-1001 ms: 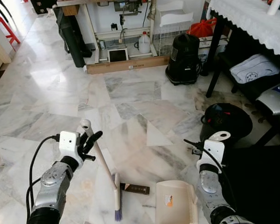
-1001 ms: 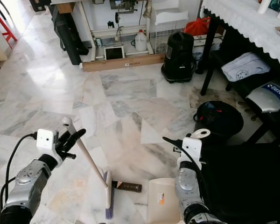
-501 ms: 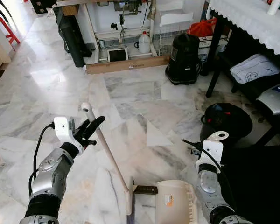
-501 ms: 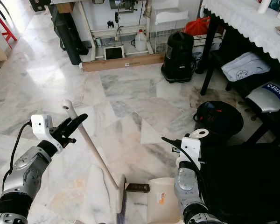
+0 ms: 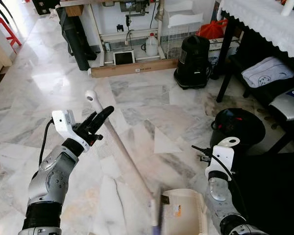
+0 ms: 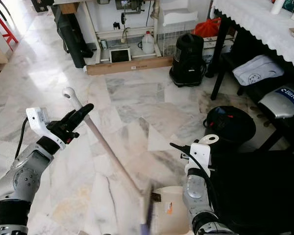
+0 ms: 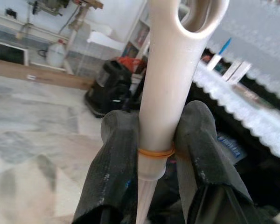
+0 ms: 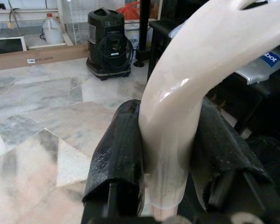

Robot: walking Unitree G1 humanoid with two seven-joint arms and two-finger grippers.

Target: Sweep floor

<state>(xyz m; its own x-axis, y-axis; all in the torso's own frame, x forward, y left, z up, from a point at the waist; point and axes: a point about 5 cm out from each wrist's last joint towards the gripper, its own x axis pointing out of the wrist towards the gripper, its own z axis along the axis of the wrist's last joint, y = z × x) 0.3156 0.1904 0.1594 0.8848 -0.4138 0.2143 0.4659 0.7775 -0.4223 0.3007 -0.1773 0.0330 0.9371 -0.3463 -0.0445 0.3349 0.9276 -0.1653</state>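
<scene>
My left gripper (image 5: 100, 117) is shut on a cream broom handle (image 5: 122, 147) close to its looped top end (image 7: 170, 70); the two black fingers (image 7: 114, 158) press on either side of it. The handle slants down to the right, where the blurred broom head (image 5: 156, 215) touches the left edge of a cream dustpan (image 5: 183, 213) on the marble floor. A small dark flat piece (image 6: 156, 197) lies at the pan's mouth. My right gripper (image 8: 165, 154) is shut on the dustpan's curved handle (image 8: 200, 56).
A black vacuum cleaner (image 5: 193, 61) stands at the back, with a long wooden board (image 5: 134, 67) and a white jug (image 5: 151, 45) to its left. On the right, a lace-covered table (image 5: 264, 24) stands over bags, and a round black unit (image 5: 237, 127) sits on the floor.
My left gripper has risen and moved forward, swinging the broom head to the right across the floor. The dark piece has been pushed to the dustpan's mouth. The right arm has stayed still.
</scene>
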